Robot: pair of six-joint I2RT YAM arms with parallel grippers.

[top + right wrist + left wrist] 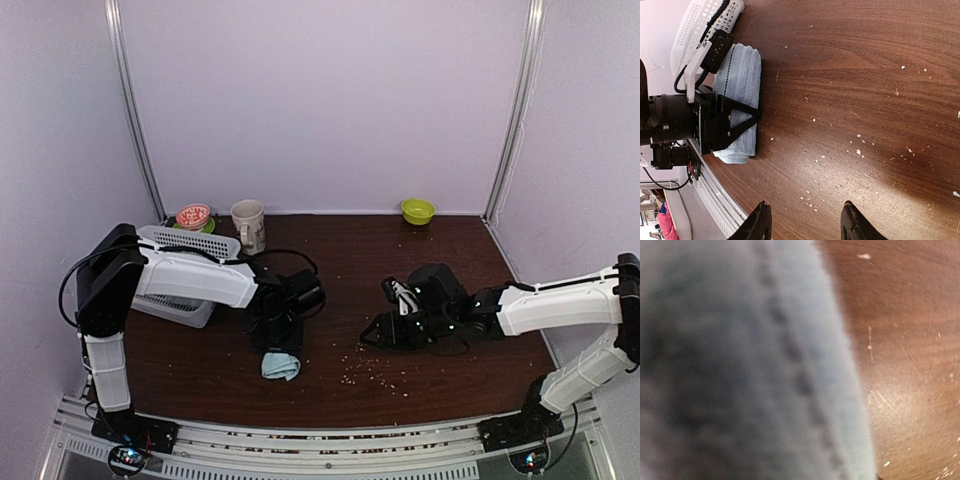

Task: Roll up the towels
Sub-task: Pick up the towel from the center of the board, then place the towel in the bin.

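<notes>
Overhead; wrist views low (towel (745, 75) shared)

Brown table (400, 290) carries blue towel (281, 365), white basket (190, 242), mug (248, 224), green bowl (418, 210).

A lab robot booth: plain white wall panels (330, 100) and metal corner posts (135, 110) enclose a dark wooden surface (350, 260); an aluminium rail (330, 440) at its near edge carries the left arm (190, 275) and right arm (560, 305).

Light-blue towel (281, 366) lies rolled up
</notes>
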